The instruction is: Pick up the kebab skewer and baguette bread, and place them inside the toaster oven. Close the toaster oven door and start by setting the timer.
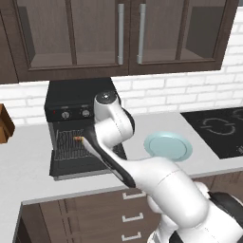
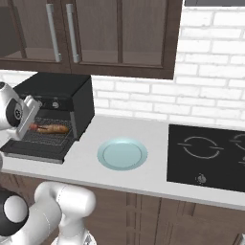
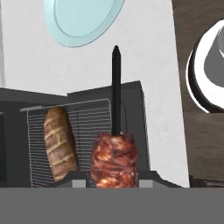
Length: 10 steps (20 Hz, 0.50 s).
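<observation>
The black toaster oven (image 1: pixel 71 107) (image 2: pixel 62 100) stands on the counter with its door (image 1: pixel 80 166) (image 2: pixel 33 149) folded down flat. The baguette bread (image 3: pixel 60 142) (image 2: pixel 55 128) lies on the wire rack (image 3: pixel 89 116) inside. My gripper (image 3: pixel 113 181) (image 1: pixel 79 139) is at the oven's mouth, just above the rack, shut on the kebab skewer (image 3: pixel 113 158). Its reddish-brown meat chunk sits between the fingertips (image 3: pixel 79 181), and its dark stick points away over the rack, beside the loaf.
A pale blue plate (image 1: pixel 168 146) (image 2: pixel 122 154) (image 3: pixel 81 19) lies on the white counter right of the oven. Further right is a black cooktop (image 1: pixel 220 128) (image 2: pixel 210 153). Dark wall cabinets hang above. A brown wooden object (image 1: pixel 4 124) sits at the far left.
</observation>
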{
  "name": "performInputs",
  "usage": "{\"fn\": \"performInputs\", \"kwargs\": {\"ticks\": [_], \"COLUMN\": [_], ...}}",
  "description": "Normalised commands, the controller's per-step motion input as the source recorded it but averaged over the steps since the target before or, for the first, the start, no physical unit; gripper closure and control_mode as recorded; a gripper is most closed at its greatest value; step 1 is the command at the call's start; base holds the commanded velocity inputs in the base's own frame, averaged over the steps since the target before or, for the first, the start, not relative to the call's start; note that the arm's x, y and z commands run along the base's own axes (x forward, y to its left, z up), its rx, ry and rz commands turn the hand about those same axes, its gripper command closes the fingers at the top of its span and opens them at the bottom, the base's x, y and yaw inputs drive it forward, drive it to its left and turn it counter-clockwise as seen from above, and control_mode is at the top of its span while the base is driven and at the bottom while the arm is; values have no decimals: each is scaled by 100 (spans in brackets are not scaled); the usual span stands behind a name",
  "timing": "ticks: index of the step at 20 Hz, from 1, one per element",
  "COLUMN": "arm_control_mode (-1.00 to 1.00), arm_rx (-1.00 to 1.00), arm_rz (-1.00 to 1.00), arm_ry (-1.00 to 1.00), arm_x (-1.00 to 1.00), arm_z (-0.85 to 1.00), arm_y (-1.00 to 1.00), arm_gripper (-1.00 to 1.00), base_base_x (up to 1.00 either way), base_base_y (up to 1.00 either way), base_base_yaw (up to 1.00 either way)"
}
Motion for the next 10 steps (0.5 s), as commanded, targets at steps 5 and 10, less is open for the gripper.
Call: {"fn": "performInputs", "kwargs": {"ticks": [5, 10], "arm_control_mode": [-100, -100], "arm_rx": [0, 0], "arm_rz": [-3, 3], "arm_ry": [-14, -3], "arm_x": [15, 14], "arm_z": [-11, -27], "arm_y": [-4, -2], "arm_gripper": [100, 100], "base_base_x": [0, 0], "base_base_y": [0, 0], "base_base_yaw": [0, 0]}}
